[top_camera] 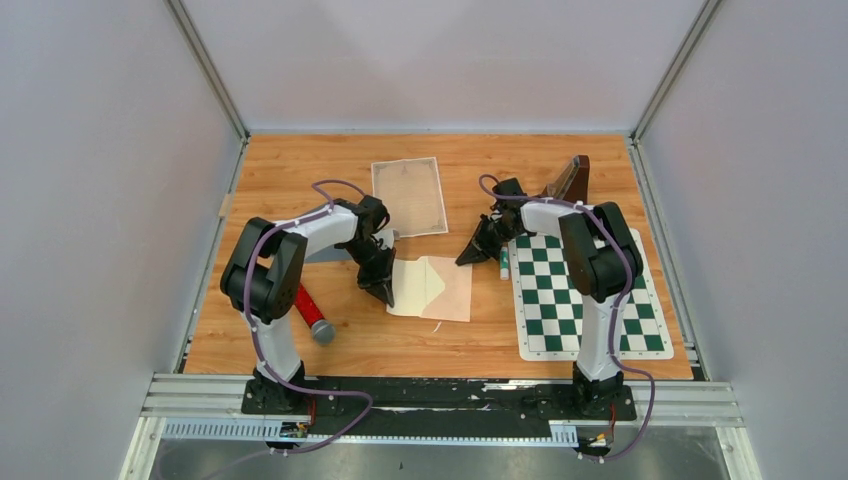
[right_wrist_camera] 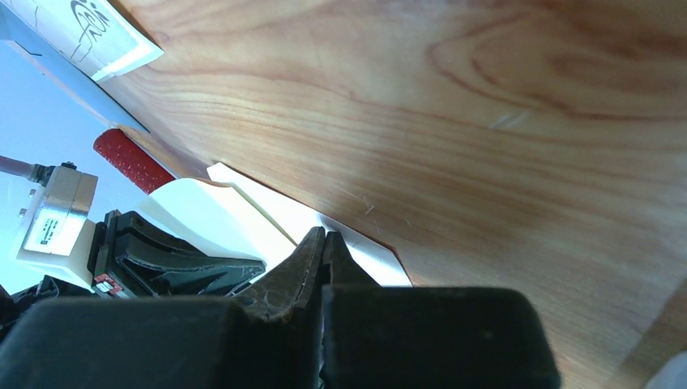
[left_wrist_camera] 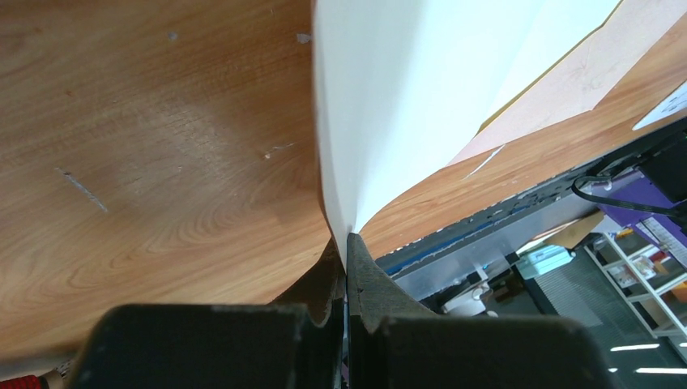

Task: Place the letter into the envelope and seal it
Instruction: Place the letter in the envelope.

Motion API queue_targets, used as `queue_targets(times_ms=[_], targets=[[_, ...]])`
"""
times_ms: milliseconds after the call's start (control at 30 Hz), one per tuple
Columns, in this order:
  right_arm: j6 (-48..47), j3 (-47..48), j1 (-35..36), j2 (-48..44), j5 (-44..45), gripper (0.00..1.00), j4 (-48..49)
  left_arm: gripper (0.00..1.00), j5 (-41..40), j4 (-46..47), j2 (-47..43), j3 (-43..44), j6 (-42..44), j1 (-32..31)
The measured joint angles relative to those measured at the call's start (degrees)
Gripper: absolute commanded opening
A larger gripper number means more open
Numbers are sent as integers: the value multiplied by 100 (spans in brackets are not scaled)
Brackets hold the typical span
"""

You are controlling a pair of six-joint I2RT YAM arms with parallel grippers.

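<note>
The peach envelope (top_camera: pixel 455 292) lies flat at the middle of the table. A white sheet, the letter (top_camera: pixel 408 285), reaches from it to the left. My left gripper (top_camera: pixel 386 293) is shut on the letter's left edge. In the left wrist view the letter (left_wrist_camera: pixel 405 97) curves up from the closed jaws (left_wrist_camera: pixel 347 239) toward the envelope (left_wrist_camera: pixel 567 89). Whether the far end sits inside the envelope I cannot tell. My right gripper (top_camera: pixel 465 260) is shut with nothing between its fingers, its tip (right_wrist_camera: pixel 326 235) at the envelope's upper right corner (right_wrist_camera: pixel 364 251).
A bordered printed sheet (top_camera: pixel 408 195) lies behind the envelope. A red-handled tool (top_camera: pixel 312 315) rests near the left arm's base. A green-and-white chequered mat (top_camera: pixel 585 295) covers the right side, with a small green tube (top_camera: pixel 504 262) at its left edge and a brown wooden object (top_camera: pixel 572 180) behind.
</note>
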Motion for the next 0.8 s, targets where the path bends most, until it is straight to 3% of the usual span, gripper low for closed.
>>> queue_targets(times_ms=[133, 333, 500, 567, 800], targets=[[-50, -4, -11, -7, -37, 1, -2, 0, 66, 20, -7, -4, 4, 0], [-723, 181, 11, -26, -55, 18, -72, 0, 131, 31, -7, -4, 13, 0], [-1189, 262, 31, -210, -155, 9, -66, 0, 131, 26, -2, -2, 20, 0], [-1333, 264, 63, -302, -210, 10, -66, 0, 136, 17, 13, 11, 20, -2], [-1661, 155, 103, -468, -223, 45, -177, 2, 153, 13, 61, 20, 24, 0]])
